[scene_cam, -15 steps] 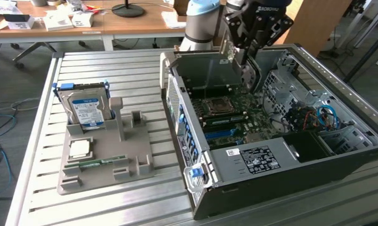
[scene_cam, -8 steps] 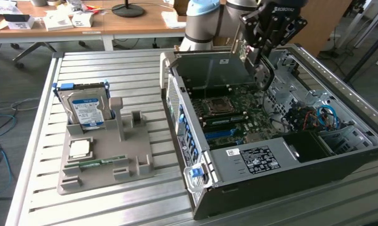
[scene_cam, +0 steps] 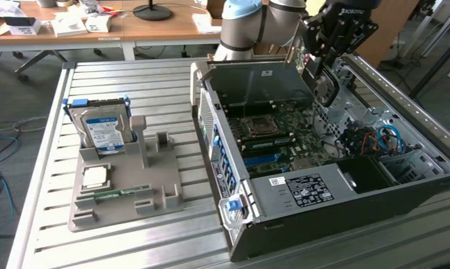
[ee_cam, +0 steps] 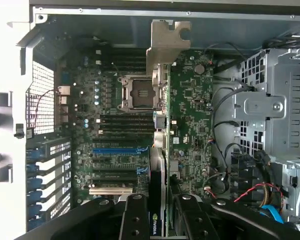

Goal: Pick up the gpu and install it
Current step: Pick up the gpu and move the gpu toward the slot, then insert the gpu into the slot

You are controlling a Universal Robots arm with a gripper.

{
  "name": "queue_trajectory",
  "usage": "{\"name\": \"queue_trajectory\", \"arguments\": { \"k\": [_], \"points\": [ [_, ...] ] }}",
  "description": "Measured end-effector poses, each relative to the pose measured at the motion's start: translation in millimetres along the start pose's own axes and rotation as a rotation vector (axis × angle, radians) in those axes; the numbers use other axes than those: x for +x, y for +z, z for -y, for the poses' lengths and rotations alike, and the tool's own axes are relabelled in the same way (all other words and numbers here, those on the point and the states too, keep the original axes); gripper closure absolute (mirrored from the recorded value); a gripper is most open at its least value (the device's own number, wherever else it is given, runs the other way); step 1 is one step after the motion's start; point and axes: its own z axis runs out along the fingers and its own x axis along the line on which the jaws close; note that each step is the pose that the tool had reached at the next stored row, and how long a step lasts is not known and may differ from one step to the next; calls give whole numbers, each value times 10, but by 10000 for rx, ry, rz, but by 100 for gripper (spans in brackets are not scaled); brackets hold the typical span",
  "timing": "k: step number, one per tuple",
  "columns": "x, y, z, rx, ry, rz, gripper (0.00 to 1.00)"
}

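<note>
The gpu (scene_cam: 323, 88) hangs on edge above the open computer case (scene_cam: 300, 224), over the far right side of the motherboard (scene_cam: 273, 131). My gripper (scene_cam: 318, 60) is shut on the card's upper part. In the wrist view the gpu (ee_cam: 167, 42) is edge-on: its silver bracket points away from the camera, and its black cooler sits between my fingers (ee_cam: 135, 220). The gripper (ee_cam: 162, 222) holds it clear of the board, to one side of the empty CPU socket (ee_cam: 137, 90) and the expansion slots (ee_cam: 117, 150).
On the exterior view's left, a grey holder (scene_cam: 124, 190) carries a silver hard drive with a blue label (scene_cam: 103, 131), a CPU chip (scene_cam: 95, 176) and a RAM stick (scene_cam: 120, 194). Drive cages and cables (scene_cam: 378, 140) crowd the case's right side. Desks (scene_cam: 97, 28) stand behind.
</note>
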Motion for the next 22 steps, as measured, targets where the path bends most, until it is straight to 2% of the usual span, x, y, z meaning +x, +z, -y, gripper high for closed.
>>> {"name": "queue_trajectory", "arguments": {
  "k": [3,8,22],
  "points": [
    [-8,0,0,1,0,2,74],
    [-117,2,-2,0,-1,-2,74],
    [-117,2,-2,0,0,-3,74]
  ]
}}
